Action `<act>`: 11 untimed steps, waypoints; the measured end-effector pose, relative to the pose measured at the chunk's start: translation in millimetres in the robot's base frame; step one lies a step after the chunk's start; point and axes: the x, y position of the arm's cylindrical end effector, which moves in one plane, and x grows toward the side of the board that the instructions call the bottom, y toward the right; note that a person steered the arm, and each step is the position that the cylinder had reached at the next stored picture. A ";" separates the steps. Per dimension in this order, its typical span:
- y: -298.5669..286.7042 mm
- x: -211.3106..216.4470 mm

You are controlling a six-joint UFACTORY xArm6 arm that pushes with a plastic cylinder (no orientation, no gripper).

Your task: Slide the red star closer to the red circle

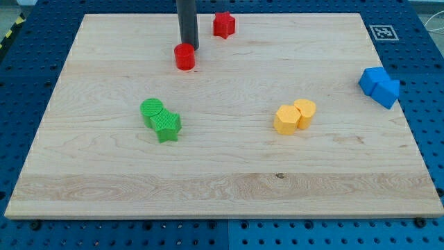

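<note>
The red star (223,24) lies near the view's top edge of the wooden board, a little left of centre. The red circle (184,56) lies below and to the left of it, a short gap apart. My dark rod comes down from the view's top between them, and my tip (188,47) rests just above the red circle's upper right edge, close to or touching it. The red star is to the right of and slightly above my tip, apart from it.
A green circle (152,109) and a green star (166,126) touch at the left of centre. Two yellow blocks (294,116) touch at the right of centre. Two blue blocks (379,86) sit by the board's right edge (409,139).
</note>
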 end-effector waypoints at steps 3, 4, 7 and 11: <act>33.8 -78.2; 88.2 -83.7; 122.8 -40.5; 130.8 -21.3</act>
